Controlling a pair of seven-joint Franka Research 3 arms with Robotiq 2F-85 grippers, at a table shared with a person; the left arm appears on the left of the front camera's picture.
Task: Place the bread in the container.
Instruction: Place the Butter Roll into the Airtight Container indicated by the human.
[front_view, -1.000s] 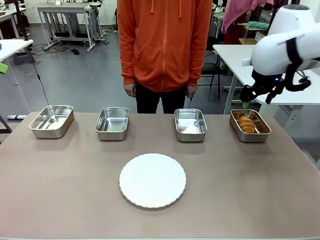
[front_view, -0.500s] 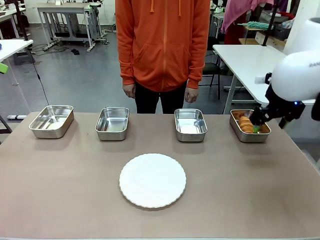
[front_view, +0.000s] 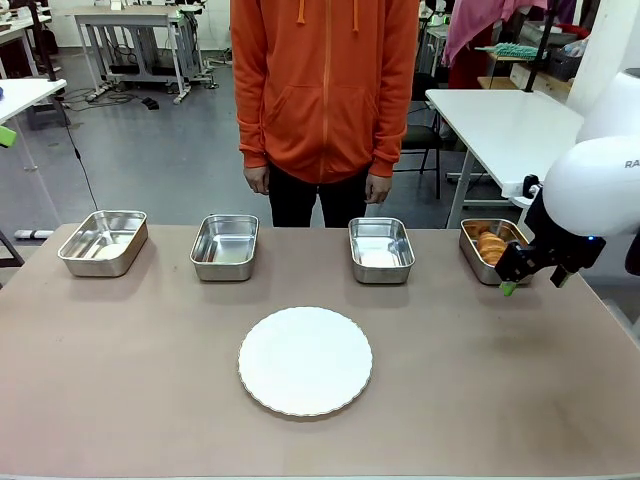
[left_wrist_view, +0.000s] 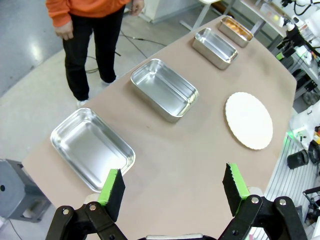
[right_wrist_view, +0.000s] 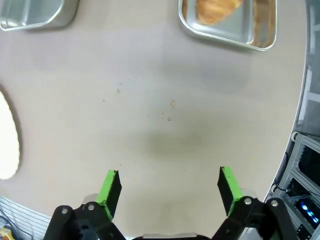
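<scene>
Front view shows the croissant (front_view: 490, 245) lying in the rightmost steel tray (front_view: 484, 268), so the right gripper (right_wrist_view: 169, 186), fingers wide and empty, hangs just beside it over bare table (right_wrist_view: 150, 100).

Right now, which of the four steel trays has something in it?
The container at the robot's far right: it holds the bread; the other three trays hold nothing.
</scene>
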